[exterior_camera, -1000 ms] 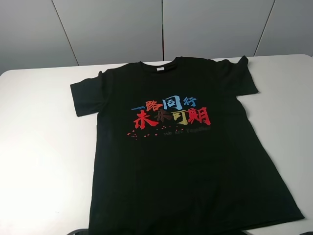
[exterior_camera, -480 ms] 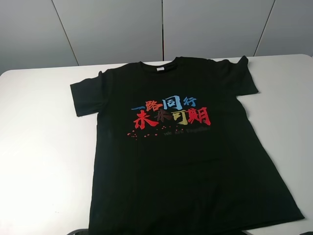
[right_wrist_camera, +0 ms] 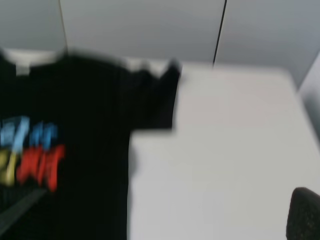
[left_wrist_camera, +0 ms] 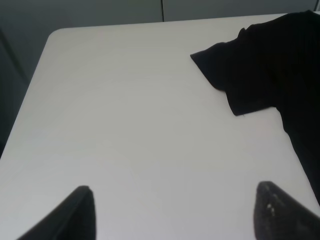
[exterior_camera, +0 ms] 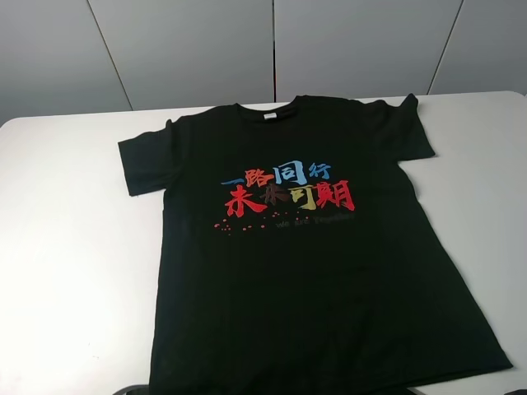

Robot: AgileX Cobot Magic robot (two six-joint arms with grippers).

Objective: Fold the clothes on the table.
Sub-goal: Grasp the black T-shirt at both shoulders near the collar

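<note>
A black T-shirt (exterior_camera: 305, 271) lies spread flat, face up, on the white table (exterior_camera: 74, 247), collar at the far side. It has a red, blue and yellow print (exterior_camera: 288, 193) on the chest. The left wrist view shows its one sleeve (left_wrist_camera: 235, 75). My left gripper (left_wrist_camera: 175, 212) is open and empty, over bare table short of that sleeve. The right wrist view is blurred and shows the other sleeve (right_wrist_camera: 160, 95) and part of the print (right_wrist_camera: 30, 155). My right gripper (right_wrist_camera: 160, 217) is open and empty, with one dark fingertip (right_wrist_camera: 302, 215) showing.
Grey wall panels (exterior_camera: 272, 49) stand behind the table's far edge. Bare white tabletop lies on both sides of the shirt (exterior_camera: 486, 189). The shirt's hem reaches the near edge of the exterior view.
</note>
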